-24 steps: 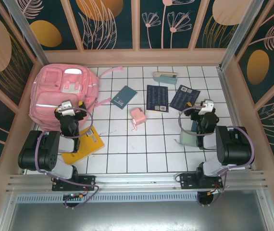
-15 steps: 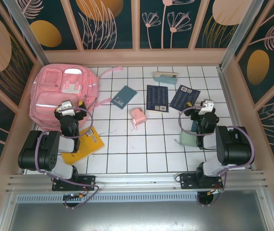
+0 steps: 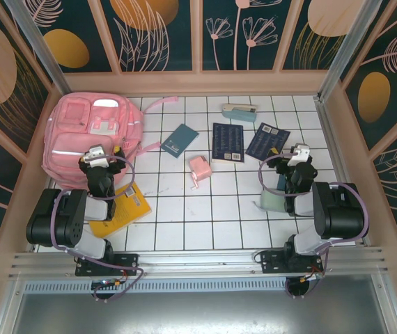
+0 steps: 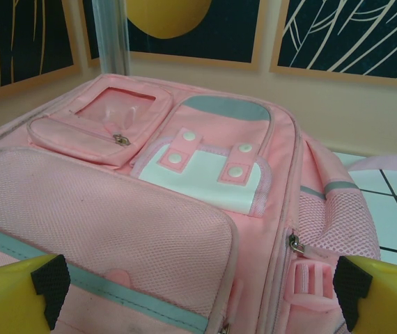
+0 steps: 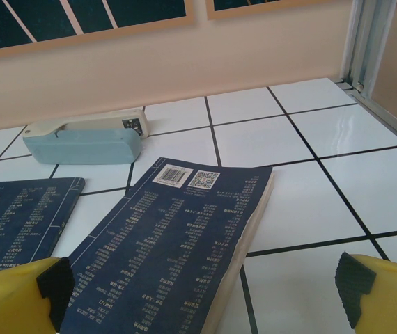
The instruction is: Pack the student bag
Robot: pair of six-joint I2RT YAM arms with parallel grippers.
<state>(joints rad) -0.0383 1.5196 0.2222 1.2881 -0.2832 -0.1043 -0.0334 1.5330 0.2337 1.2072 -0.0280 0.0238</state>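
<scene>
Nothing is seen to have moved since the earlier frames. The student bag (image 3: 90,136) is laid flat at the table's (image 3: 205,216) far left corner: soft pink, with mesh and zipped front pockets, a pale stripe and a white snap-buttoned patch. The left gripper (image 4: 198,296) is held at its near edge, the right gripper (image 5: 202,289) is pointed at a dark blue book (image 5: 177,243), and both are spread wide and empty.

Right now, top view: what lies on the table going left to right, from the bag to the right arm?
student bag → teal notebook → small pink box → dark blue book → second dark blue book. Stapler left out: it lies farther back, overlapping the first book's span.
</scene>
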